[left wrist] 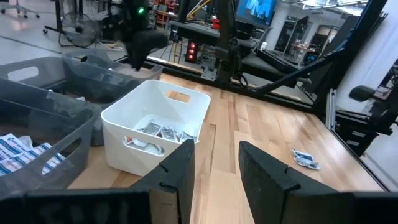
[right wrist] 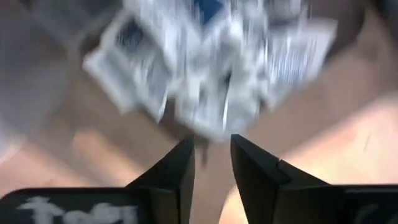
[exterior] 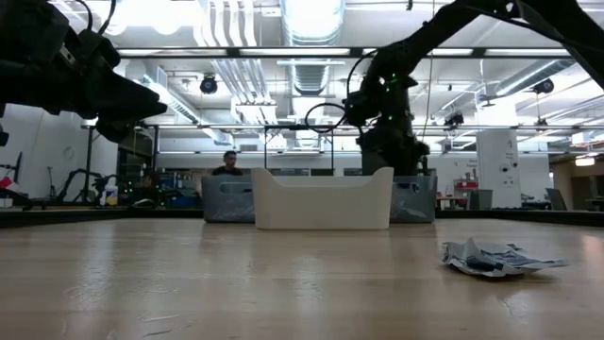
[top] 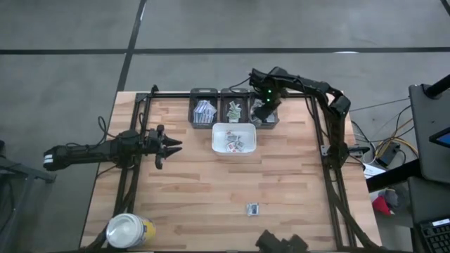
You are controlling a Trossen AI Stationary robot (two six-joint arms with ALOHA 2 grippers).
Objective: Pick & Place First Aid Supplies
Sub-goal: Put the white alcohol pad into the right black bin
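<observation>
The first aid supplies are small white printed packets. Some lie in the white tray (top: 215, 138) at mid-table, and others fill three grey bins (top: 203, 112) behind it. One packet (top: 252, 209) lies alone on the wood near the front edge. My right gripper (top: 261, 107) points down over the rightmost bin (top: 267, 121). It is open, with a blurred heap of packets (right wrist: 205, 68) just beyond its fingertips (right wrist: 184, 152) and nothing between them. My left gripper (top: 176, 145) waits open at the table's left, held level and pointing at the tray (left wrist: 155, 112).
A yellow jar with a white lid (top: 130, 230) stands at the near left corner. A black frame (top: 327, 147) runs along the table's sides. Bare wood lies between the tray and the lone packet (exterior: 500, 258). People sit in the room behind the table.
</observation>
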